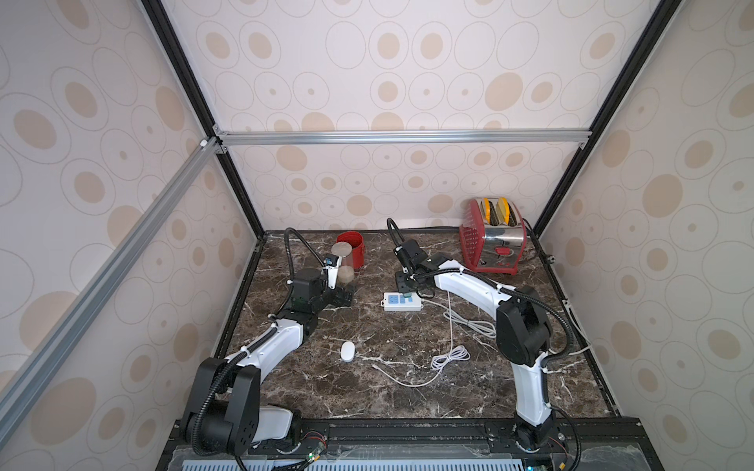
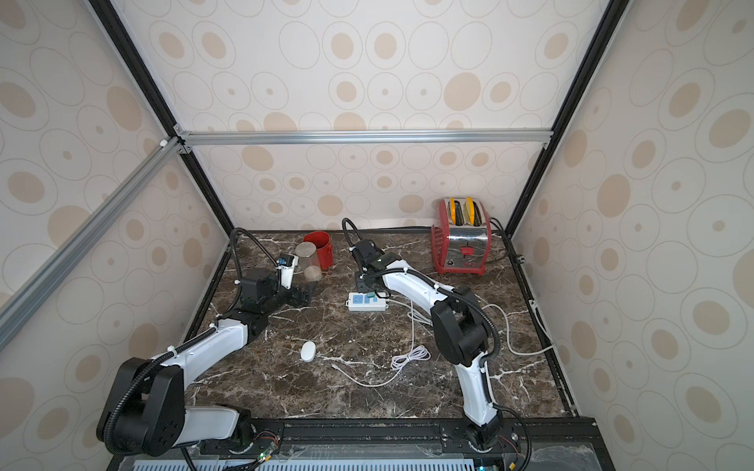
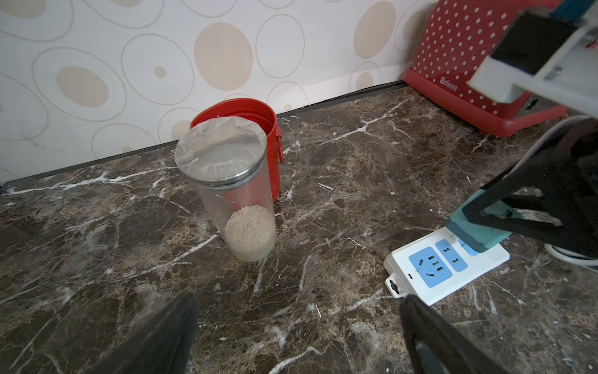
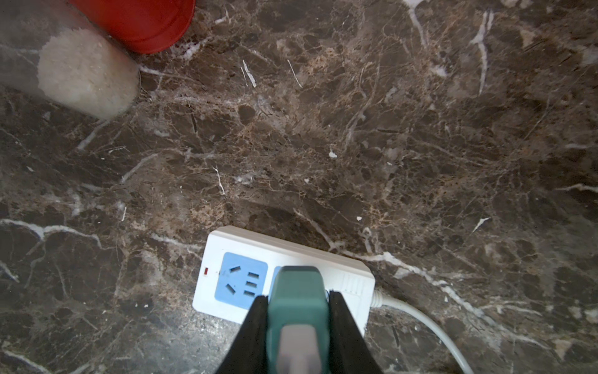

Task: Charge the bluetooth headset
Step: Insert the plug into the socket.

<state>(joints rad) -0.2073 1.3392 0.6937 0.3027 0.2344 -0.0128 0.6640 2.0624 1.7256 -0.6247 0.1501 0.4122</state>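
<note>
The bluetooth headset [image 1: 348, 351] lies flat on the marble bench [image 1: 408, 391], towards the front and nearer the left arm. It is well apart from both hands, and the free end of the white cable [image 1: 449, 359] is close by.

It looks like a small, smooth, hard plastic pebble, so it is probably light and stiff, and slippery because of its rounded sides. A pinch near either end would likely squeeze it out sideways. The safer hold seems to be across its narrow width at mid-length, with the fingers coming down to the bench on either side. Light pressure should be enough, and it may skate on the polished stone if nudged. Its charging port cannot be made out, so I cannot tell which end must face the cable.

The left hand [image 3: 297, 307] is spread wide and empty, hovering low over the bench near the clear rice jar [image 3: 233, 194] and the red canister [image 3: 259, 123].

The right hand [image 4: 298, 298] pinches the teal charger plug [image 4: 297, 281] by its two sides over a blue socket of the power strip [image 4: 291, 247]. I cannot tell whether the plug is fully seated.
</note>
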